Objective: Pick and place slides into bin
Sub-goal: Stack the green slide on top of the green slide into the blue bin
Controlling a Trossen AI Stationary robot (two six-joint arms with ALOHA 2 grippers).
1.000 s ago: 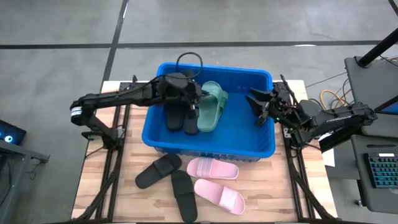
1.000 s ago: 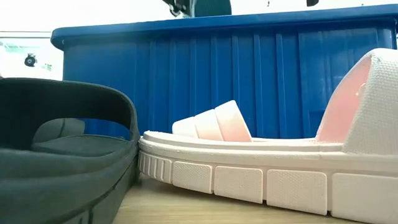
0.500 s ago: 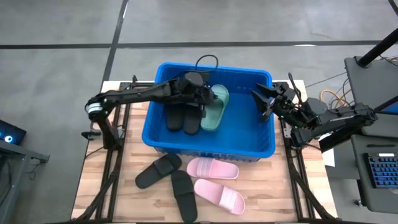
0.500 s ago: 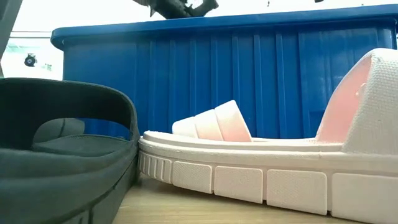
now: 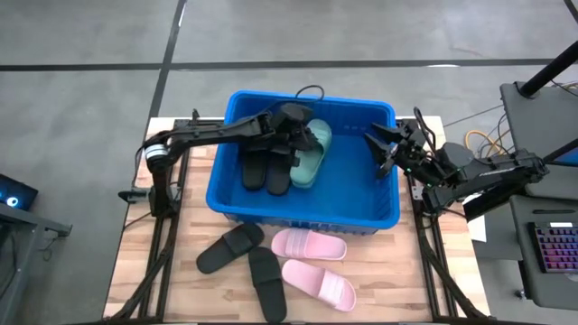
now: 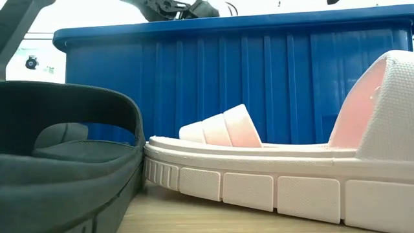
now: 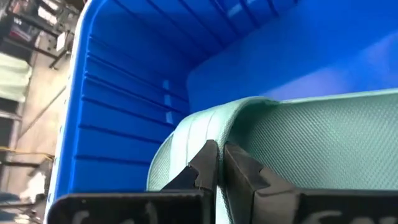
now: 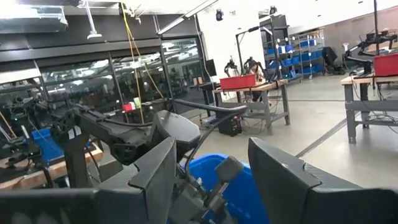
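The blue bin (image 5: 302, 209) stands mid-table and holds two black slides (image 5: 265, 171) and a pale green slide (image 5: 312, 159). My left gripper (image 5: 301, 144) reaches into the bin, shut, with its tips at the green slide (image 7: 311, 143). My right gripper (image 5: 383, 150) hovers open and empty over the bin's right rim; its own view (image 8: 208, 180) shows nothing between the fingers. Two black slides (image 5: 231, 247) (image 5: 267, 282) and two pale pink slides (image 5: 310, 244) (image 5: 319, 284) lie flat on the table in front of the bin. My left gripper has the green slide's ribbed pale strap gripped between its shut fingertips, coming slanting down from the table's left. The slide is held in the bin beside the black pair.
The bin's right half (image 5: 361, 185) is bare blue floor. In the low view a pink slide (image 6: 259, 184) and a black slide (image 6: 65, 168) lie close before the bin wall (image 6: 272, 77). A desk with a keyboard (image 5: 553, 248) stands off the table's right.
My left gripper has moved toward the table's right edge inside the bin, lowering the green slide it holds, its arm stretching out. My right gripper has shifted slightly toward the far edge.
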